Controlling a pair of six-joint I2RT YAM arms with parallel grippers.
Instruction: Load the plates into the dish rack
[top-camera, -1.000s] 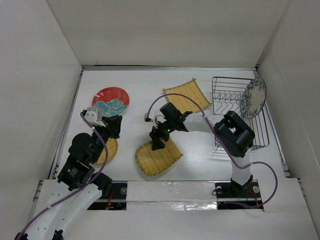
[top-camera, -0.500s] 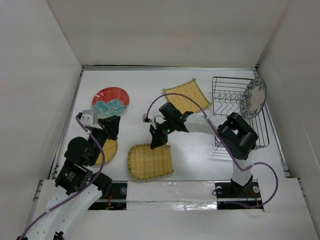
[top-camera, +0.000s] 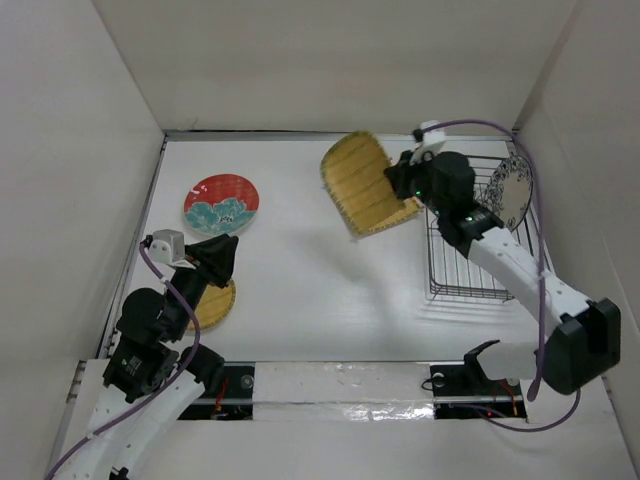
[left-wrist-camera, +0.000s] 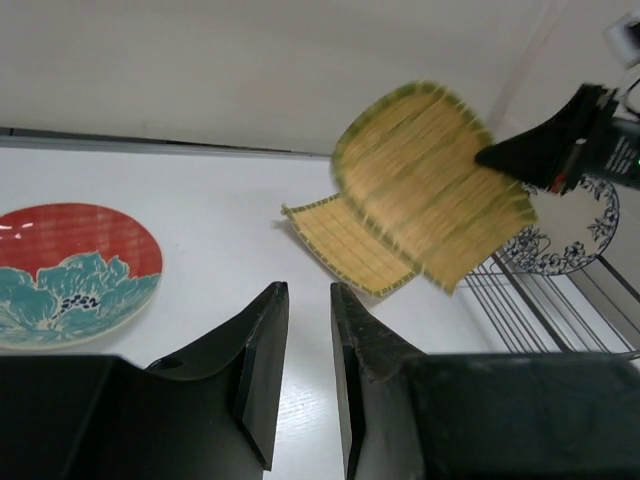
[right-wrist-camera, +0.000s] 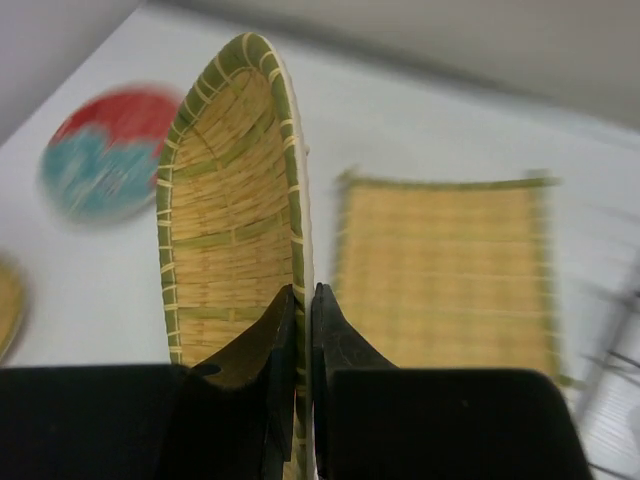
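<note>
My right gripper is shut on the rim of a rounded-square bamboo plate. It holds the plate on edge in the air, just left of the dark wire dish rack. A square bamboo plate lies flat below it. A white plate with blue pattern stands in the rack. The red flowered plate lies at the left. My left gripper hovers slightly open and empty over a round bamboo plate.
White walls close in the table on the left, back and right. The right arm's elbow sits near the right wall, beside the rack.
The right arm has lifted the rounded-square plate off the near middle of the table and swung it up and right to the rack. The left jaws have widened a little.
</note>
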